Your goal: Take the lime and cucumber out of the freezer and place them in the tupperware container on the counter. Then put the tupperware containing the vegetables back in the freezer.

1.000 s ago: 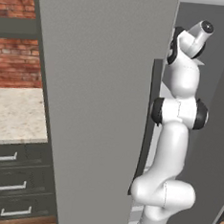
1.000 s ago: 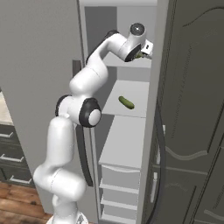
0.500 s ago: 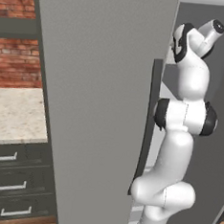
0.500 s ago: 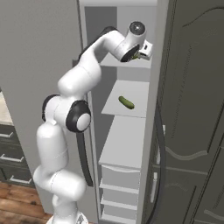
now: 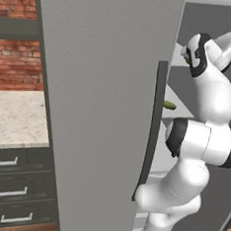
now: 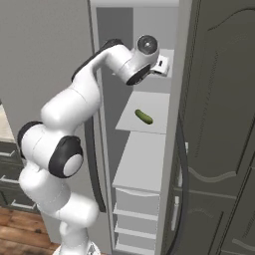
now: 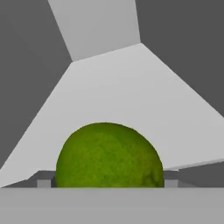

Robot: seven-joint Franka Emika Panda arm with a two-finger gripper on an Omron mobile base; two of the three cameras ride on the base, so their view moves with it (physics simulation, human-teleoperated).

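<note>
The lime [image 7: 109,153], round and yellow-green, sits large between my gripper's [image 7: 107,183] two fingertips, which press on its sides above a pale freezer shelf. In the right base view my arm reaches into the upper part of the open freezer [image 6: 142,164], with the gripper [image 6: 165,66] at the top shelf. One shelf lower lies the cucumber [image 6: 144,116], dark green and elongated. Its tip [image 5: 169,105] also peeks past the closed fridge door [image 5: 100,86] in the left base view. The tupperware container is out of view.
The closed fridge door, with its long dark handle [image 5: 154,121], stands between the arm and the beige counter [image 5: 13,113] with grey drawers [image 5: 6,192] below. A dark panelled cabinet [image 6: 219,124] borders the freezer on the right.
The arm's elbow has swung out to the left and the hand has shifted slightly lower and to the left at the top shelf, with the lime still between the fingers. The cucumber has not moved.
</note>
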